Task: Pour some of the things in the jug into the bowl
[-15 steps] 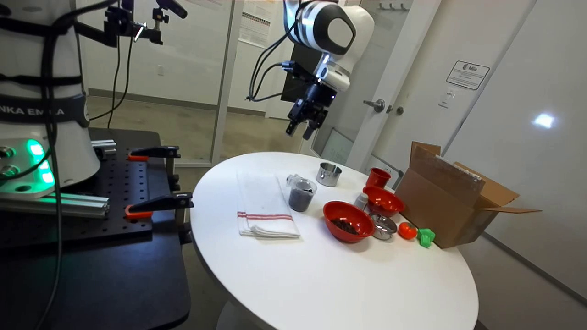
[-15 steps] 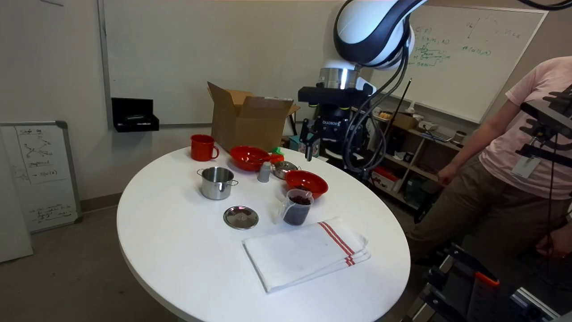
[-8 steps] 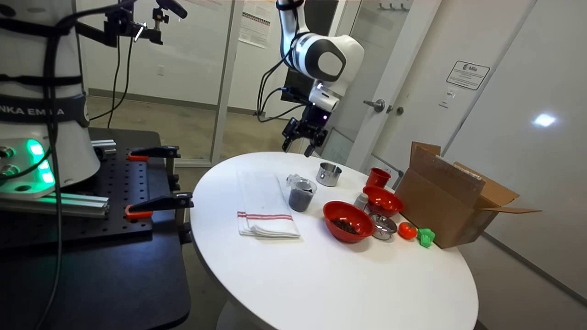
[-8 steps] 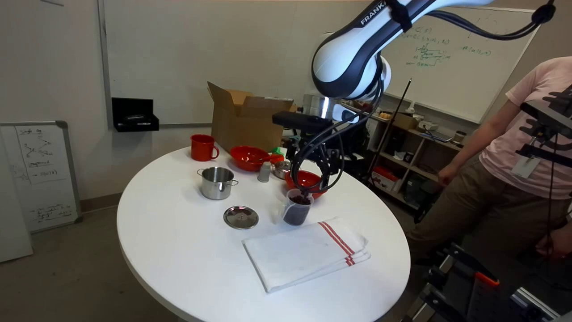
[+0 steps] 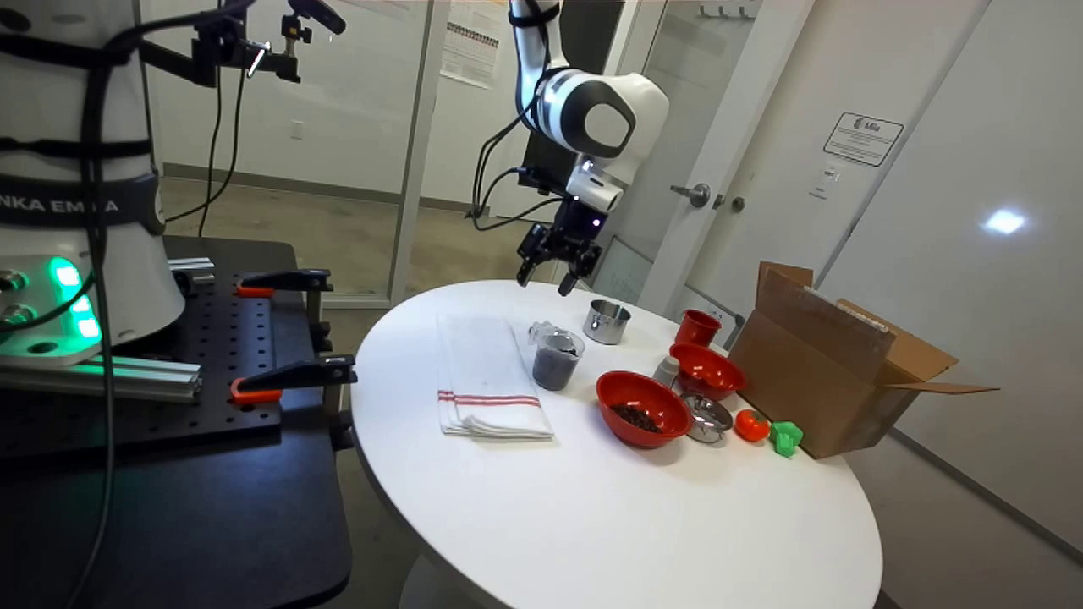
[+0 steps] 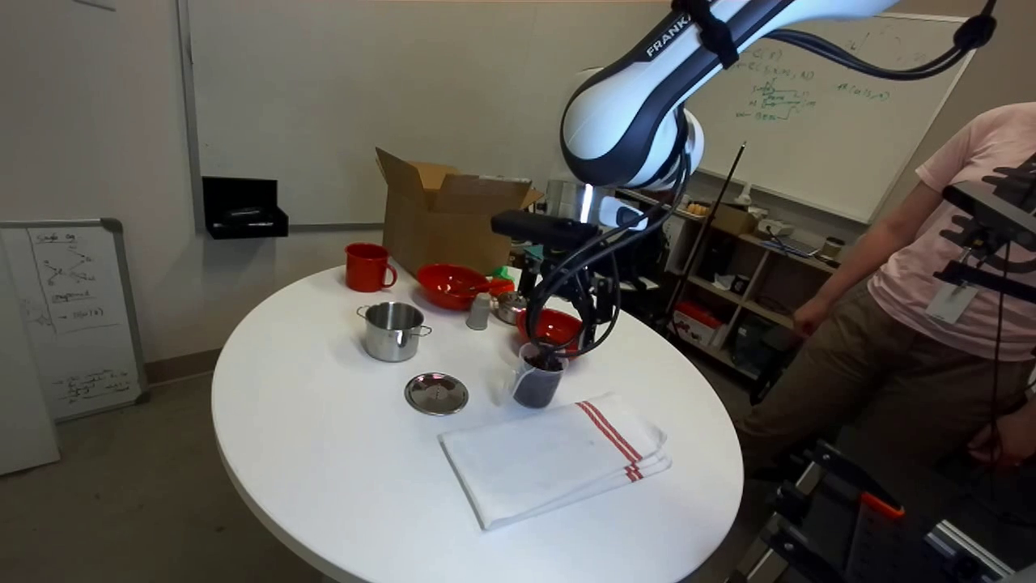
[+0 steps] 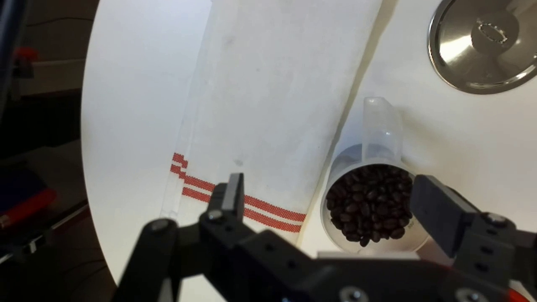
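Observation:
The jug is a clear plastic vessel filled with dark beans, upright on the table in both exterior views. Its handle points up the picture in the wrist view. Beside it the wide red bowl holds some dark beans at its bottom; in an exterior view, cables partly cover this bowl. My gripper hangs above the table, apart from the jug. In the wrist view the jaws stand wide open, nothing held. Far below them the beans show nearer the right finger, which overlaps the jug's rim.
A folded striped cloth lies next to the jug. A metal lid, a pot, a grey shaker and a small metal dish stand around. Farther back are another red bowl, a red mug and a cardboard box.
My gripper has come down toward the table and shifted over toward the jug, mostly in the earlier half second and only slightly since. The jaws stay open; the objects have not moved.

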### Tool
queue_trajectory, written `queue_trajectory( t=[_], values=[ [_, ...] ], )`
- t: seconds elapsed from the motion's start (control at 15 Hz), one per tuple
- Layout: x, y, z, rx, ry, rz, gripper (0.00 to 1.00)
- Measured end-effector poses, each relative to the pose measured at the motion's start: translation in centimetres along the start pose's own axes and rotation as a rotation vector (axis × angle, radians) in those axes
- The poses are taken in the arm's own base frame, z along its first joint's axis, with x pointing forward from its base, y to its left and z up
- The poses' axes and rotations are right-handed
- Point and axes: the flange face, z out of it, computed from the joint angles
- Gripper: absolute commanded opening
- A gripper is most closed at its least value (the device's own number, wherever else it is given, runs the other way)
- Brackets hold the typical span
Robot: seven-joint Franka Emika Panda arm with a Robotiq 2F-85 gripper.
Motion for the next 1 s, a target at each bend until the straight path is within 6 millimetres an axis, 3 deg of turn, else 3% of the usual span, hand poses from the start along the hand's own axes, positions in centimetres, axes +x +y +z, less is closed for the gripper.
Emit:
queue_trajectory(
  t=[0.67, 1.0],
  values=[
    [0.8, -1.8, 3.7, 0.019, 0.027, 0.094, 1.00],
    [-1.6, -4.8, 3.8, 0.054, 0.039, 0.048, 1.00]
  ],
)
